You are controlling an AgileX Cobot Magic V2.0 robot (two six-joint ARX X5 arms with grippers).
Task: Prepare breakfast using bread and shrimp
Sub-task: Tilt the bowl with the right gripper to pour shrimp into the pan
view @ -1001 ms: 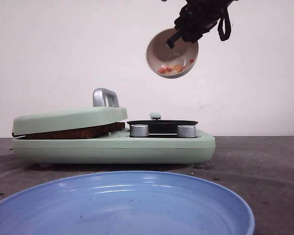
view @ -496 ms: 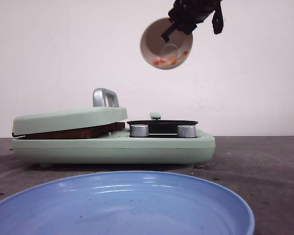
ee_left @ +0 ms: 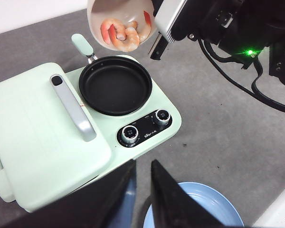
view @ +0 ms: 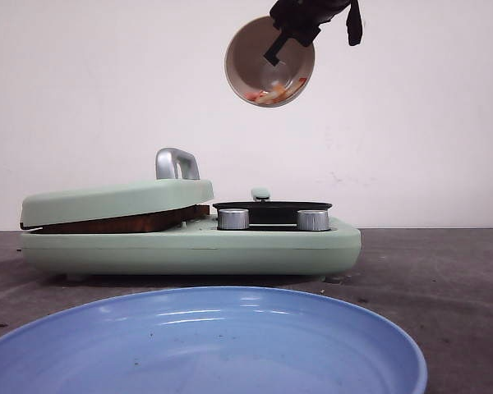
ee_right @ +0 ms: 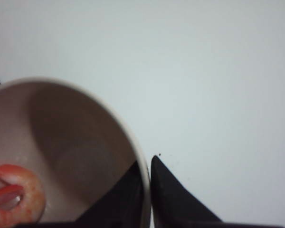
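The mint-green cooker (view: 189, 238) served as the landmark, its hinged lid (ee_left: 42, 137) lying closed over a slice of bread (view: 119, 222), whose dark edge showed only from the front. The blue plate (view: 205, 345) sat in front of the cooker. The left wrist view showed the black pan (ee_left: 115, 84) in the cooker's other half, beside two dials.

High above that pan hung a white bowl (view: 269, 61), tipped steeply, its rim pinched between the fingers of the right gripper (ee_right: 146, 190). The shrimp (ee_left: 122, 34) lay inside, against the bowl's lower wall: curled, orange-red outside and pale within.

The left gripper (ee_left: 142, 190) hovered above the cooker's front edge, fingers slightly parted, holding nothing.
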